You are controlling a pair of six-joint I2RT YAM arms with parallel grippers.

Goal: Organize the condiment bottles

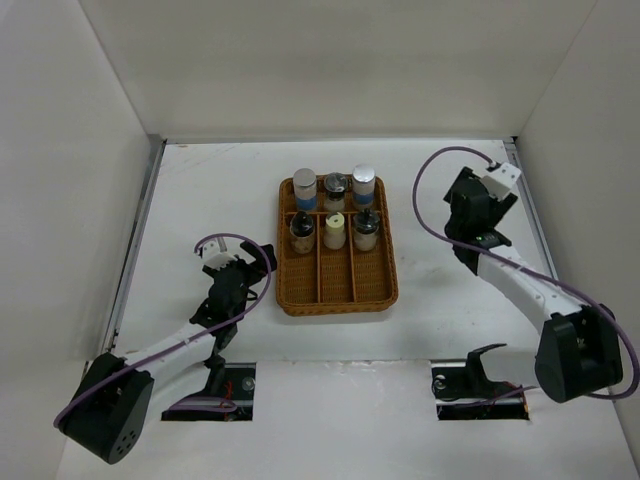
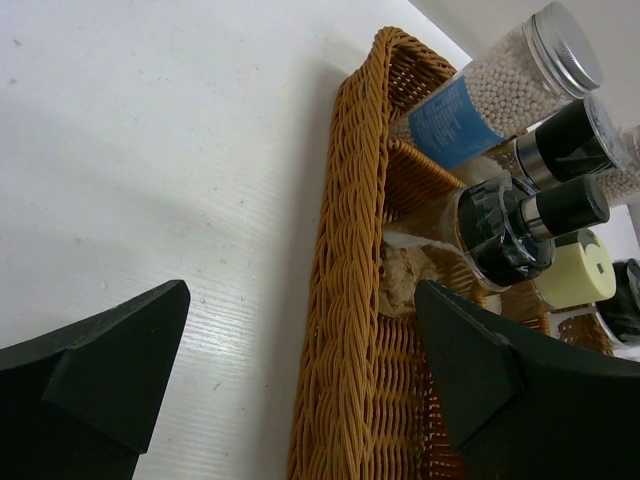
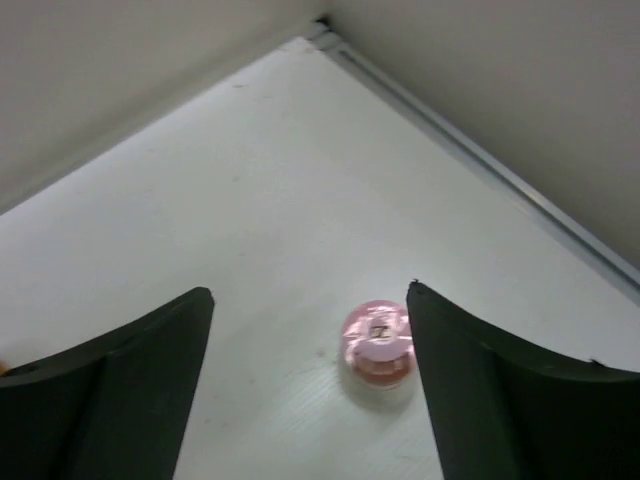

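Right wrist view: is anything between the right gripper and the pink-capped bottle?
Nothing: right wrist view shows only bare table between right gripper and pink-capped bottle.

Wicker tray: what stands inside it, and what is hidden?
The wicker tray holds six upright bottles at its far end: two silver-capped, three dark-capped, one cream-capped. Their bases are hidden.

White panel walls [image 1: 330, 60] are enclosing a white table [image 1: 200, 190] on three sides; soft, even light is falling across its surface.
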